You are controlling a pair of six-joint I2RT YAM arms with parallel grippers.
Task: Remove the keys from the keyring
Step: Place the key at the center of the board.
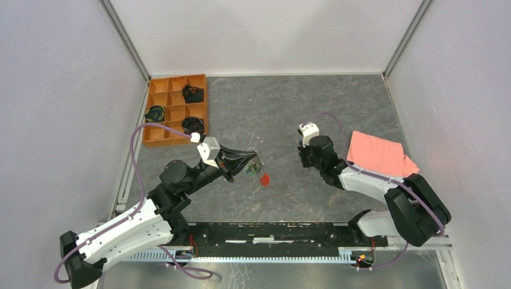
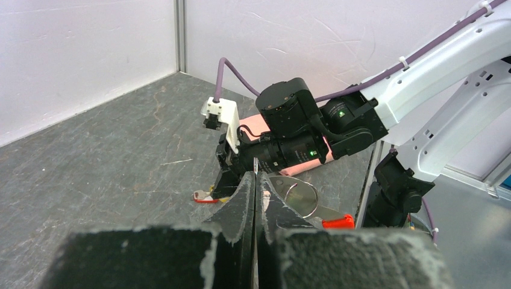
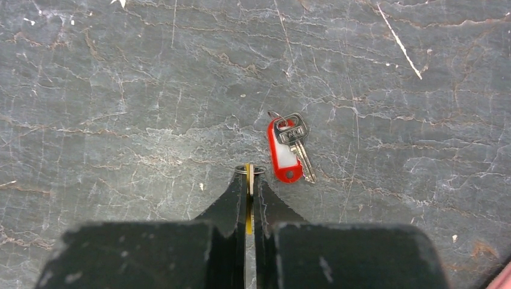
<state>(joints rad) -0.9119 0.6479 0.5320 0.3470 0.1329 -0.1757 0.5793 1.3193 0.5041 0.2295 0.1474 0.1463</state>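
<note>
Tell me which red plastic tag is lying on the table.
The red plastic tag with a silver key, under the right end effector. The other red tag hangs by a metal ring from the left end effector.

The compartment tray (image 1: 160, 85) sits at the table's (image 1: 289, 102) far left corner, and the cloth (image 1: 376, 153) lies at the right side. Between them, the left gripper (image 1: 256, 164) stands left of the right gripper (image 3: 250, 177). The keyring (image 3: 284, 158) lies on the table just ahead of the right gripper's tips, with a key (image 3: 299, 144) against it.
</note>
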